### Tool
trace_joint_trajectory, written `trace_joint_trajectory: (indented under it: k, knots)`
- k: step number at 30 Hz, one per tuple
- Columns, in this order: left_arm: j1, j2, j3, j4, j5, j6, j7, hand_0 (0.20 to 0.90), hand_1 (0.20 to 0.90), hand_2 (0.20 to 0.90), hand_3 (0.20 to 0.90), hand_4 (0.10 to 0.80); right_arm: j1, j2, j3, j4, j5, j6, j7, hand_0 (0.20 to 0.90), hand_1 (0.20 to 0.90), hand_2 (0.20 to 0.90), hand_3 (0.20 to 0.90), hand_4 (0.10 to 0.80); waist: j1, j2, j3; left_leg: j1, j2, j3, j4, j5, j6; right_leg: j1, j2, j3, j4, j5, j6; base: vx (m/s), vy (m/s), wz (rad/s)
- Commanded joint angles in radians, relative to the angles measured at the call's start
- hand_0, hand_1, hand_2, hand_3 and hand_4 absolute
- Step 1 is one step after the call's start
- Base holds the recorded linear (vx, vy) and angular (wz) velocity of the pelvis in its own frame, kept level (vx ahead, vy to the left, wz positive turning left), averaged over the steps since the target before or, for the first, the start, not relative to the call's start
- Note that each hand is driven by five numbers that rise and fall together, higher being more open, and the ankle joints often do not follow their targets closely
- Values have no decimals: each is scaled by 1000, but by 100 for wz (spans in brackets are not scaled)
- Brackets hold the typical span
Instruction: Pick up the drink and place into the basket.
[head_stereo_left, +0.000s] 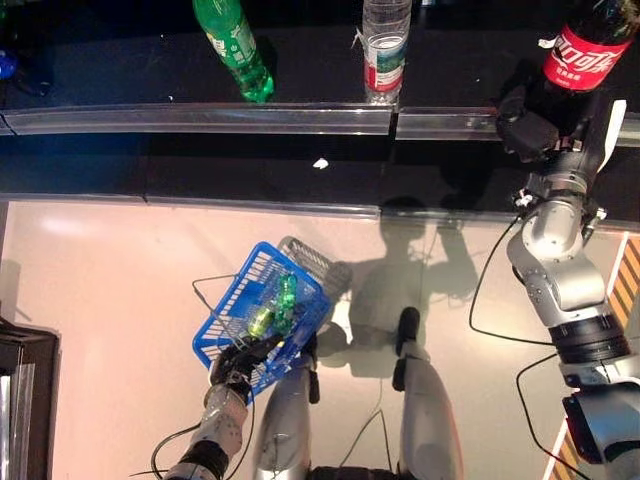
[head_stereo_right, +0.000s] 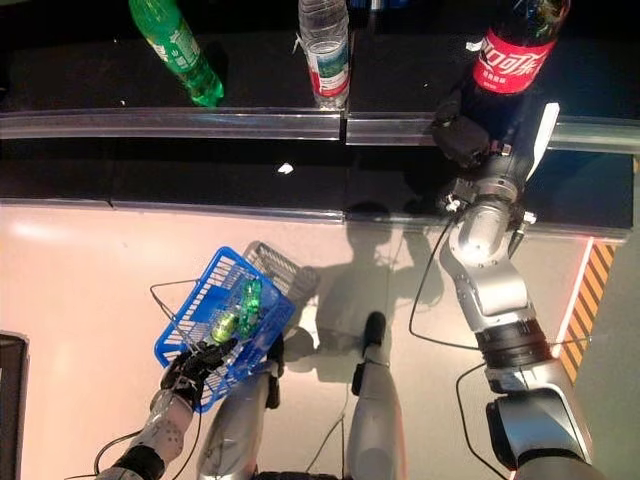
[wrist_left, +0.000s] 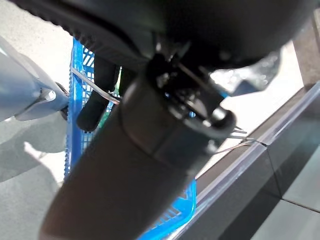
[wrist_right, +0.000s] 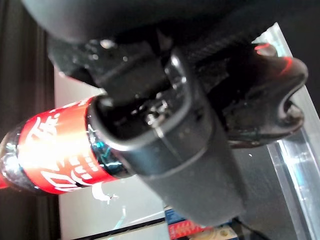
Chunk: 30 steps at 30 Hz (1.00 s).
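Dark cola bottle w/ red label (head_stereo_left: 588, 50) is held up off the black shelf (head_stereo_left: 130, 70), upper right of frame; our right hand (head_stereo_left: 535, 118) is curled round its lower body. Lower left, our left hand (head_stereo_left: 238, 362) is clenched on the wire handle of the blue plastic basket (head_stereo_left: 232, 312), which has a green bottle (head_stereo_left: 285, 300) inside. Green bottle w/ label (head_stereo_left: 233, 45) and clear water bottle (head_stereo_left: 385, 48) stand farther left on the shelf.
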Motion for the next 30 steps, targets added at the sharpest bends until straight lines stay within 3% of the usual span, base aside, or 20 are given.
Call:
trace_joint_trajectory:
  k: [1, 11, 18, 30]
  knots:
    - [87, 90, 80, -223, 43, -189, -4, 300, 300, 300, 200, 100, -57, -21, -107, -278, -53, -176, 104, 300, 300, 300, 200, 100, -13, -19, -87, 2, 5, 0, 145, -28, 12, 115, -14, -24, 69, -133, -22, 47, 5, 3]
    - [155, 138, 65, -534, 133, -196, -11, 300, 300, 300, 200, 100, 99, 85, -32, -430, 63, -143, 358, 300, 300, 300, 200, 100, 20, -50, -126, 54, 8, -19, 168, -42, 18, 210, -18, -39, 62, -149, -32, 62, -10, 10]
    - [186, 184, 51, -799, 96, -196, -101, 300, 300, 300, 200, 100, 132, 158, 88, -514, 206, -113, 517, 300, 300, 300, 200, 100, 59, -55, -120, 65, 0, -48, 159, -49, 26, 238, -21, -52, 60, -149, -27, 21, -3, 12]
    - [150, 286, -39, -1081, 116, -202, -266, 300, 300, 300, 200, 100, 78, 213, 302, -459, 219, -99, 479, 300, 300, 300, 200, 100, 149, -43, -100, 75, -29, -110, 101, -42, 41, 284, -38, -113, 44, -142, -6, -3, -12, 22]
